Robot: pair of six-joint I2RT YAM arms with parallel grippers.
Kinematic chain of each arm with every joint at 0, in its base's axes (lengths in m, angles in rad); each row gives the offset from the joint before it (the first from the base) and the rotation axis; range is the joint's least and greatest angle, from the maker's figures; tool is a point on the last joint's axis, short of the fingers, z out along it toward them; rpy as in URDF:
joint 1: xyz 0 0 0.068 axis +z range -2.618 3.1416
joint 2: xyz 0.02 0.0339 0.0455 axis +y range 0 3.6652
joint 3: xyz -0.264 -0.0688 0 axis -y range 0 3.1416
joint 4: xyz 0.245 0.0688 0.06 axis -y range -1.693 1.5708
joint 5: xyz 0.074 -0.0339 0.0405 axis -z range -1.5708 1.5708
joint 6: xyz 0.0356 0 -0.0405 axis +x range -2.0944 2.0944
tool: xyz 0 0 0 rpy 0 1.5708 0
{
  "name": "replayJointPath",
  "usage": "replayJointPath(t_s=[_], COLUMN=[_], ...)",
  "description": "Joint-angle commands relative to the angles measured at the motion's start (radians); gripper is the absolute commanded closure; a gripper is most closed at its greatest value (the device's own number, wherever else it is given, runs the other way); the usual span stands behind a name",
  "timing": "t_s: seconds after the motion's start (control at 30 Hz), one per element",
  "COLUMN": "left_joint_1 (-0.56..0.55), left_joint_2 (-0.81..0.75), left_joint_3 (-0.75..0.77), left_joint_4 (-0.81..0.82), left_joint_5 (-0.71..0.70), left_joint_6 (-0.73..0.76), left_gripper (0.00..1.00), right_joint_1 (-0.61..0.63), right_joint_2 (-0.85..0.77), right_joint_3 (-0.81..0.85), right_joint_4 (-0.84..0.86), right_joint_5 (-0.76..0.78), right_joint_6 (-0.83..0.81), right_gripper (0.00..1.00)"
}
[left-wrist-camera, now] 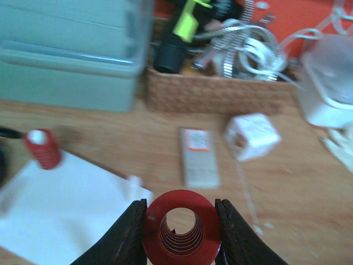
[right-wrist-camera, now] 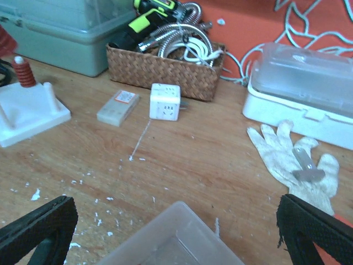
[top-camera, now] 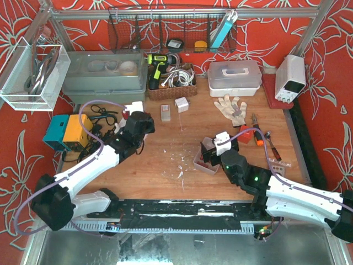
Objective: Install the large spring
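So, quick look at where we are: our left tool is clamped on the big red spring, one finger on each side. In the left wrist view we're looking straight down its bore. It's held up off the tabletop, just beside the corner of the white base. A small red spring stands upright on that base, near its far edge. Our right tool is spread wide with nothing in it, hanging over a clear plastic bin. Further back on the tabletop we've got a white cube with a flat little box just left of it. A wicker basket sits behind them, and a work glove lies off to the right.
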Motion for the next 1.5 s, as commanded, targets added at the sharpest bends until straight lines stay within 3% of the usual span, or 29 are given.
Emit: replayJointPath(t_s=[0.0,0.3,0.47,0.93,1.47], left_joint_1=[0.098,0.311,0.372,0.426,0.468], left_joint_2=[0.054,0.133,0.187,0.272,0.301], left_joint_3=[0.04,0.031,0.04,0.048,-0.007], left_joint_4=[0.001,0.02,0.01,-0.017,0.032], left_joint_5=[-0.19,-0.197,-0.192,-0.205,-0.104], left_joint_6=[0.025,0.012,0.013,-0.004,-0.051], left_gripper=[1.0,1.0,1.0,1.0,1.0], right_joint_1=[-0.011,-0.015,-0.016,-0.023,-0.028], right_joint_2=[-0.016,0.031,0.043,0.075,0.083], right_joint_3=[-0.034,-0.007,0.0,0.007,0.007], right_joint_4=[0.025,-0.004,-0.008,-0.001,-0.001], right_joint_5=[0.061,0.037,0.028,0.02,0.011], right_joint_6=[0.062,0.084,0.08,0.067,0.066], right_gripper=[0.01,0.01,0.01,0.01,0.01])
